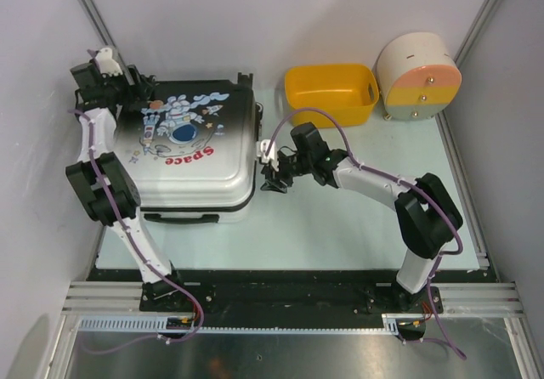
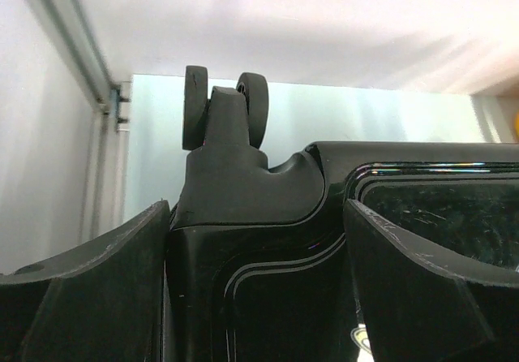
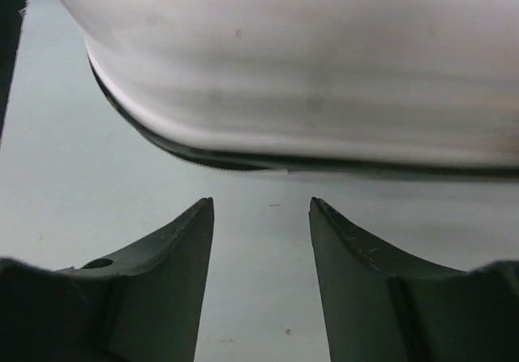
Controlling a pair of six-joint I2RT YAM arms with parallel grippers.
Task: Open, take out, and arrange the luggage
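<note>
Your left gripper (image 2: 255,216) straddles the luggage (image 1: 191,149) at the table's (image 1: 340,217) far-left corner, jaws wide, likely bracing it; your right gripper (image 3: 261,208), half-open, empty, faces its seam (image 3: 243,165).

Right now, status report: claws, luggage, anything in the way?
Left claw open, straddling luggage's far-left corner. Right claw open beside its seam. Luggage shut. Nothing on lid.

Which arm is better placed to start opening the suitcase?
Probably right: the right gripper faces the seam of the suitcase, jaws apart and empty. The left gripper straddles the corner by the wheel.
</note>
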